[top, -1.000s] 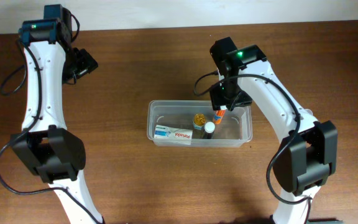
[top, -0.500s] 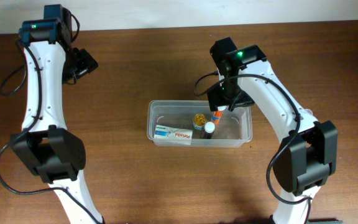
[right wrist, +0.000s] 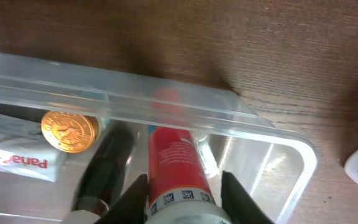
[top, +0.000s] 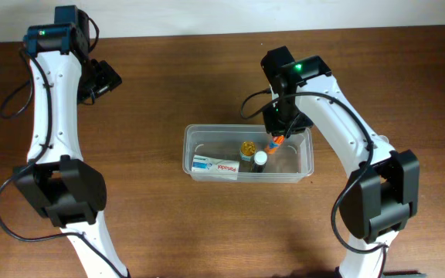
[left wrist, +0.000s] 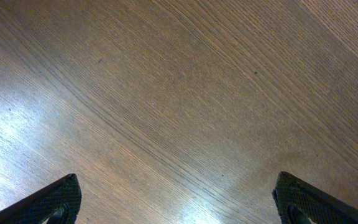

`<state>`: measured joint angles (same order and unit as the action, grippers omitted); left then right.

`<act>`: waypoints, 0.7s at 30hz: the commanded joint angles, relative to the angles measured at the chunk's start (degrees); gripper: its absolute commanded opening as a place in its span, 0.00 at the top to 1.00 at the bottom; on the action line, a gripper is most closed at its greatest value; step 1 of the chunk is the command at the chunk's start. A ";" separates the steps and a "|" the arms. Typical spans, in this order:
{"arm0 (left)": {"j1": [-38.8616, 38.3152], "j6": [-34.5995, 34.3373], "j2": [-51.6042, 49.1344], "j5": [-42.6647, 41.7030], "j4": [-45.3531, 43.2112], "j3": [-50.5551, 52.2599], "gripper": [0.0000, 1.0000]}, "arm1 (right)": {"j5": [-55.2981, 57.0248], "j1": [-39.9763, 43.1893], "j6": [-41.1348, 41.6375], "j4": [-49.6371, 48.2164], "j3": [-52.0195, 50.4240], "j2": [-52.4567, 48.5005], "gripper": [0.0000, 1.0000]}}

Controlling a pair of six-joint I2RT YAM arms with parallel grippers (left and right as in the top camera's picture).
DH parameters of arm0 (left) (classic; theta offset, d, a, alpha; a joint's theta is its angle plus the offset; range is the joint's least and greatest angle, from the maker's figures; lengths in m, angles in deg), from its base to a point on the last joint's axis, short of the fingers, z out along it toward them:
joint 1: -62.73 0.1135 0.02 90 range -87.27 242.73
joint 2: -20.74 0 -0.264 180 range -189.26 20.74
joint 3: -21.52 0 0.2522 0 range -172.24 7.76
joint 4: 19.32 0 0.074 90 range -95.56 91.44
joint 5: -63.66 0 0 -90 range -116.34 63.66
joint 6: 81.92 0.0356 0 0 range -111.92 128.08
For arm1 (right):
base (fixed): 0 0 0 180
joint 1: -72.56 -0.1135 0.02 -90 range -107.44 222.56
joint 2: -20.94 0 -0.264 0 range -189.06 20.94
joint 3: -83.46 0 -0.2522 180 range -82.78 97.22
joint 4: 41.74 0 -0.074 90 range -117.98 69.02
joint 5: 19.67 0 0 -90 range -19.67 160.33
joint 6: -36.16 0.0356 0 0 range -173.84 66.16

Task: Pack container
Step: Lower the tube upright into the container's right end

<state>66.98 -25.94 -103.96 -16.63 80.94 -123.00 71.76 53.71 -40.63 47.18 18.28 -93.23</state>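
My right tool pinches the red tube, tilted inside the container by its far wall, mid worktop. I'd lay it flat beside the bottle, then release. My left tool hangs spread

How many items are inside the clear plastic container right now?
4: a white-and-blue box at the left, a gold-lidded jar in the middle, a dark white-capped bottle beside it, and a red tube in the right hand. The box could hide something.
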 commanded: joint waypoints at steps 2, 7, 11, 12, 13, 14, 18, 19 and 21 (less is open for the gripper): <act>0.15 0.68 1.62 0.63 0.13 -0.63 0.01 | 0.33 -0.26 -0.04 0.04 -0.28 0.52 0.79; 0.15 0.68 1.62 0.63 0.13 -0.63 0.01 | 0.37 -0.26 -0.07 0.26 -0.28 0.52 0.86; 0.15 0.68 1.62 0.63 0.13 -0.63 0.01 | 0.35 -0.26 -0.04 0.48 -0.28 0.52 0.70; 0.15 0.68 1.62 0.63 0.13 -0.63 0.00 | 0.35 -0.26 -0.04 0.48 -0.28 0.52 0.58; 0.15 0.68 1.62 0.63 0.13 -0.63 0.01 | 0.35 -0.26 -0.07 0.48 -0.28 0.52 0.52; 0.15 0.68 1.62 0.63 0.13 -0.63 0.01 | 0.33 -0.26 -0.07 0.50 -0.28 0.52 0.49; 0.15 0.68 1.62 0.63 0.13 -0.63 0.01 | 0.33 -0.26 -0.07 0.50 -0.28 0.52 0.43; 0.15 0.68 1.62 0.63 0.13 -0.63 0.01 | 0.35 -0.26 -0.07 0.50 -0.28 0.52 0.42; 0.15 0.68 1.62 0.63 0.13 -0.63 0.01 | 0.33 -0.26 -0.07 0.55 -0.28 0.52 0.42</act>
<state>66.98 -25.94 -103.96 -16.63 80.94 -123.00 71.82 53.71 -40.65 47.61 18.28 -93.23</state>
